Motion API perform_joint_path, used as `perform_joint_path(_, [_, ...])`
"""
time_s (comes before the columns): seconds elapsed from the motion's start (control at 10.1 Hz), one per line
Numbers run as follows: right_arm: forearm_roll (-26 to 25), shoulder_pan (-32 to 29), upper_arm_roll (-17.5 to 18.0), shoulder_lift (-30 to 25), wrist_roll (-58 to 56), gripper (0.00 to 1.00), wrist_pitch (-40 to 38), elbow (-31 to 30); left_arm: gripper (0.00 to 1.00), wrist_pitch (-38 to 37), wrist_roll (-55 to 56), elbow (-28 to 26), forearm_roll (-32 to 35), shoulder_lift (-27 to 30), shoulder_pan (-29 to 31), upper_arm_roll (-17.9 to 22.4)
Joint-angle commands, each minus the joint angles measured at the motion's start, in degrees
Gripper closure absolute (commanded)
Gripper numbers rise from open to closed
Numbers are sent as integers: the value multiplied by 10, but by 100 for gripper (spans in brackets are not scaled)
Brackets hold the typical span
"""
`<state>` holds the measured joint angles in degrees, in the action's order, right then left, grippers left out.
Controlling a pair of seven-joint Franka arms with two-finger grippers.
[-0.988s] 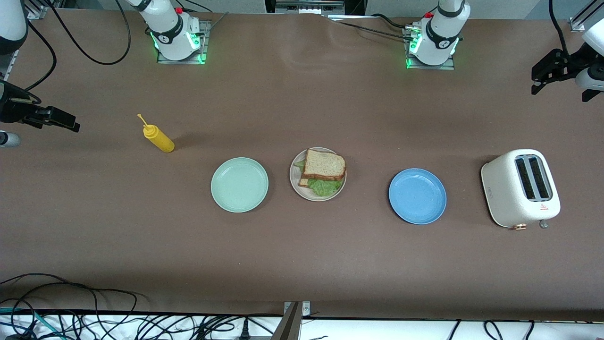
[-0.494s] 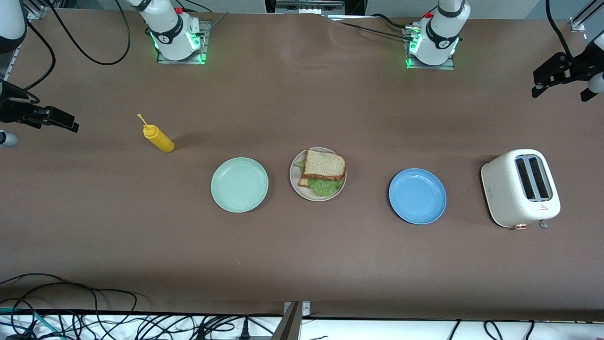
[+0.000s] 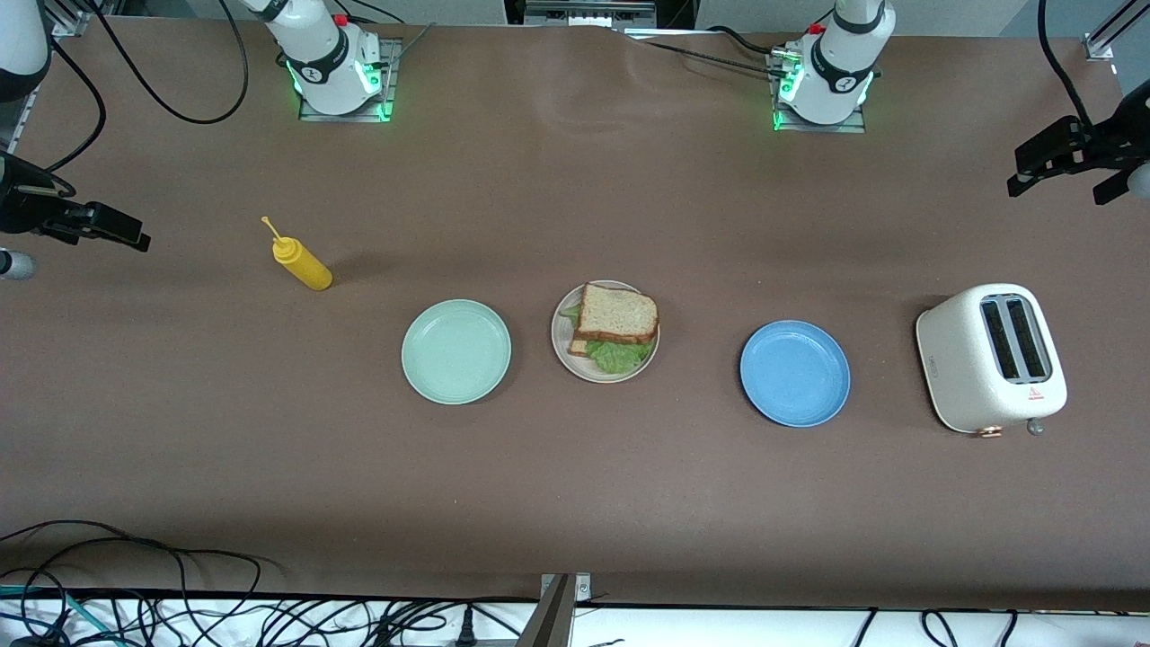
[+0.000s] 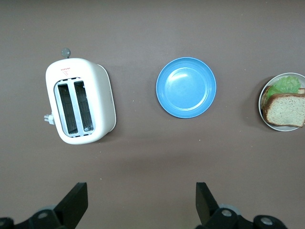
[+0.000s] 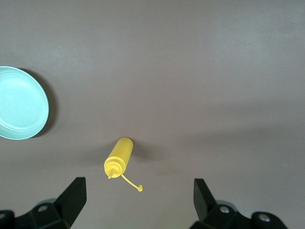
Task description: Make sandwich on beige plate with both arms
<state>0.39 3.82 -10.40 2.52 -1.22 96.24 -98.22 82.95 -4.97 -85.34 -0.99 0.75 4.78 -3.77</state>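
Matt brown cloth-like cover on the table [image 3: 575, 485]. Smooth, faintly glossy plates: beige plate [image 3: 564, 358], mint plate [image 3: 455, 351], blue plate [image 3: 794, 373]. Smooth, slightly glossy toaster [image 3: 961, 359]. Shiny yellow plastic bottle [image 3: 305, 264]. Rough, grainy bread [image 3: 618, 312].

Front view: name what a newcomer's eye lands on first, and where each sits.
The sandwich on the beige plate stands out mid-table, flanked by a mint green plate and a blue plate. A white toaster sits at the left arm's end, a yellow squeeze bottle toward the right arm's.
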Motion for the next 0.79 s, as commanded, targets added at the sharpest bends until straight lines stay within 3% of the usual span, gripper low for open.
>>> perform_joint_path(0.0, [-2, 5, -3, -3, 5, 0, -10, 7, 0, -16, 4, 22, -11, -9, 6, -4])
perform_joint_path(0.69, [-6, 2, -5, 1, -1, 0, -11, 16, 0, -16, 1, 20, -6, -9, 8, -2])
